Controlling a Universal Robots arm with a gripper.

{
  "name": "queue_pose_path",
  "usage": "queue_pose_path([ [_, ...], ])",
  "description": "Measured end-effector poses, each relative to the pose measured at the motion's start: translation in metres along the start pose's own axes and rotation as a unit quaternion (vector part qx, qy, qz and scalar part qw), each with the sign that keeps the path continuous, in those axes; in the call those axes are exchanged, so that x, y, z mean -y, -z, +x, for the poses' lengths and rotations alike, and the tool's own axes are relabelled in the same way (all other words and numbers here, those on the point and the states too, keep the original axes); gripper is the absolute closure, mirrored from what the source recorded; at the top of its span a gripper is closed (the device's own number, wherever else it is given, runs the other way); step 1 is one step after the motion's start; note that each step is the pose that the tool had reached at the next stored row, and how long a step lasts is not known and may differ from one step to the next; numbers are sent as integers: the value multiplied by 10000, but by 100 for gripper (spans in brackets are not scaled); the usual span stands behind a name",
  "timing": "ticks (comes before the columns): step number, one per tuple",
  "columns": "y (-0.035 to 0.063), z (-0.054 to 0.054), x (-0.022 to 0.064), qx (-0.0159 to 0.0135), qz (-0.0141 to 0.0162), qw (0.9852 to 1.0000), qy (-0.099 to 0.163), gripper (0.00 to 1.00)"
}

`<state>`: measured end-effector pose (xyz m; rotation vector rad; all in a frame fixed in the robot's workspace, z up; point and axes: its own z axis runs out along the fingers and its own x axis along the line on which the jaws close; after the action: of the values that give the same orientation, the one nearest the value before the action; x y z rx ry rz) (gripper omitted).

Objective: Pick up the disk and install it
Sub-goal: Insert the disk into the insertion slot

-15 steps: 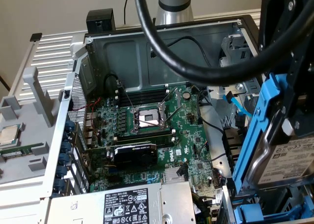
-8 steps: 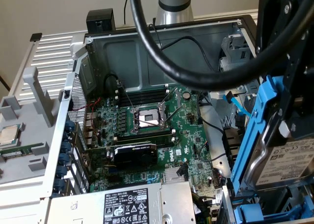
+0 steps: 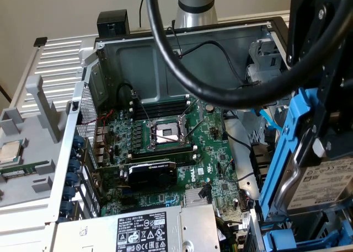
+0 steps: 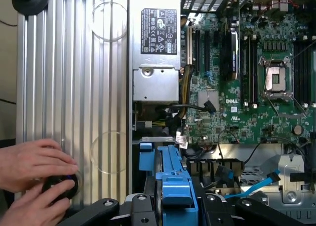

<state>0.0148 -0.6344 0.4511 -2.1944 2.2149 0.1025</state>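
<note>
At the exterior view's left, a small square CPU chip lies on a grey ridged tray, with a narrow green board just beside it. To the right stands the open computer case. Its motherboard carries an empty CPU socket in the middle, a black graphics card nearer, and the labelled power supply nearest of all. A thick black cable loops across the case. At the exterior view's right, the gripper is clamped on the disk. The disk is held tilted by its blue carrier above the case's near right corner, its white label facing out, with a second blue carrier just below. In the wrist view, a person's one hand and other hand touch a black knob on a ridged aluminium plate beside the power supply.
</note>
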Motion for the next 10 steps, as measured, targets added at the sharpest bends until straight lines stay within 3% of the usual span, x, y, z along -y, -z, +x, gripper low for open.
queue_pose_path([
  [10, -12, -7, -1, 1, 0, 10000, 0, 63],
])
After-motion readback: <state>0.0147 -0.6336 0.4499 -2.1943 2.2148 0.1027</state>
